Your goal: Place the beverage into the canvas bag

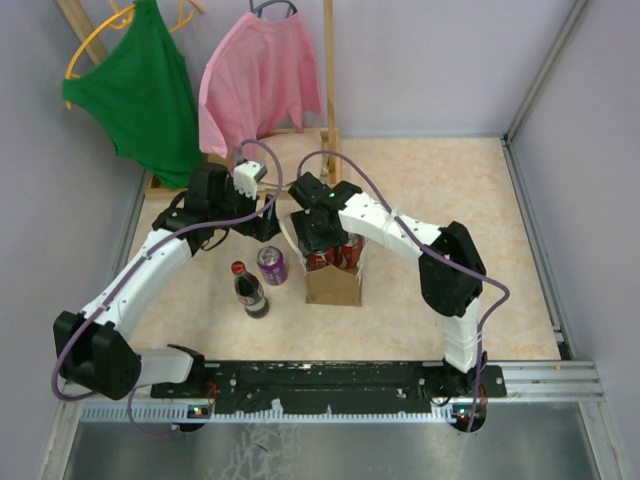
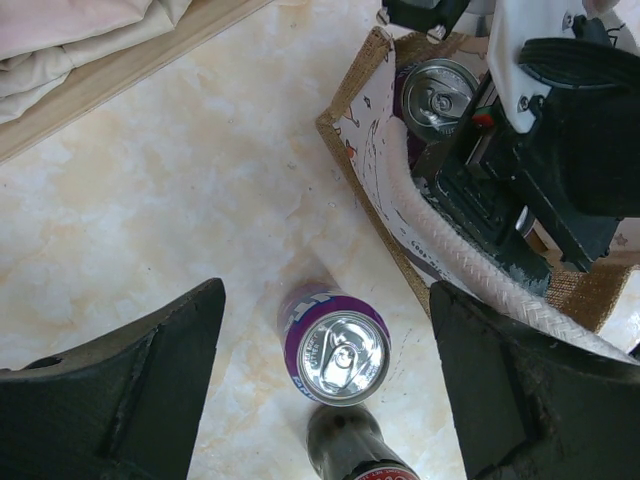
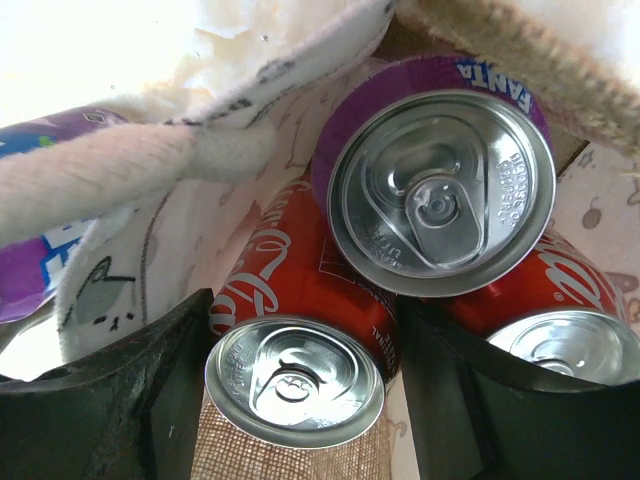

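Observation:
The tan canvas bag [image 1: 333, 285] stands upright mid-table and holds several cans. My right gripper [image 1: 325, 240] is down inside the bag mouth. In the right wrist view its jaws [image 3: 300, 330] are shut on a red cola can [image 3: 295, 385], beside a purple Fanta can [image 3: 440, 190] and another red can [image 3: 565, 340]. A second purple Fanta can [image 1: 272, 264] stands on the table left of the bag, with a dark cola bottle [image 1: 249, 290] in front of it. My left gripper [image 1: 268, 225] hangs open above that can [image 2: 335, 350], its fingers wide on either side.
The bag's white rope handle [image 2: 470, 260] lies over its left wall, close to my left gripper's right finger. A green shirt [image 1: 140, 90] and a pink shirt [image 1: 260, 80] hang on a wooden rack at the back. Folded beige cloth [image 2: 70, 30] lies on the rack's base.

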Controlling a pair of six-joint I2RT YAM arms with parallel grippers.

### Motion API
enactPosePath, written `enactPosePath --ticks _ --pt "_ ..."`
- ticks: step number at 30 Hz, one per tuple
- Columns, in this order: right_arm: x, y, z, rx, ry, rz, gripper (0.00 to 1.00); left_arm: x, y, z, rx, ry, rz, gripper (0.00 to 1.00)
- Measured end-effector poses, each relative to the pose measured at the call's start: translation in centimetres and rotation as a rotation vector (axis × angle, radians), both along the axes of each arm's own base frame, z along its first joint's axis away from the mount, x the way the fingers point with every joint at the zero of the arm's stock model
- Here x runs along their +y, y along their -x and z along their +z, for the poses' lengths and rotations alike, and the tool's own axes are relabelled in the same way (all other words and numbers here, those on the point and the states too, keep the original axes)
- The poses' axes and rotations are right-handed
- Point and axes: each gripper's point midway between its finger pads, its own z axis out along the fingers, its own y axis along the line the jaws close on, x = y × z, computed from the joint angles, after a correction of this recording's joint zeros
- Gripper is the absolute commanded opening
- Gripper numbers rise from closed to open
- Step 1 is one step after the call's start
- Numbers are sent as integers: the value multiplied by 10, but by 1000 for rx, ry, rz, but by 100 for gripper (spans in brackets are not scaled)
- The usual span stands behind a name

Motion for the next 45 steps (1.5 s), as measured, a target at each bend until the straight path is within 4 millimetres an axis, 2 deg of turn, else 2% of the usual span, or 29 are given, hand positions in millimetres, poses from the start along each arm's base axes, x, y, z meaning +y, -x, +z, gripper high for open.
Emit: enactPosePath --ticks 2,7,11,20,24,31,41,43,45 --pt "-1 0 -4 0 5 2 4 0 0 0 0 0 0 89" --pt "-4 2 -12 7 18 4 42 -1 0 0 1 3 -3 89" --pt "-3 1 -12 2 17 11 59 -1 1 0 2 4 -5 89" --pt "-2 0 -10 -1 12 30 69 -2 1 0 3 7 -9 89" --pt "3 -4 -1 -15 -9 37 76 -2 2 0 4 9 -12 88" --pt "14 -15 25 -78 -68 44 79 -3 2 1 5 13 -17 88" --pt "14 -16 30 -87 -68 41 78 -3 2 1 7 15 -17 88" --pt "16 -19 39 -105 -77 37 77 -3 2 1 6 15 -16 89" --pt "21 -27 60 -147 -103 31 76 -3 2 1 5 16 -16 89"
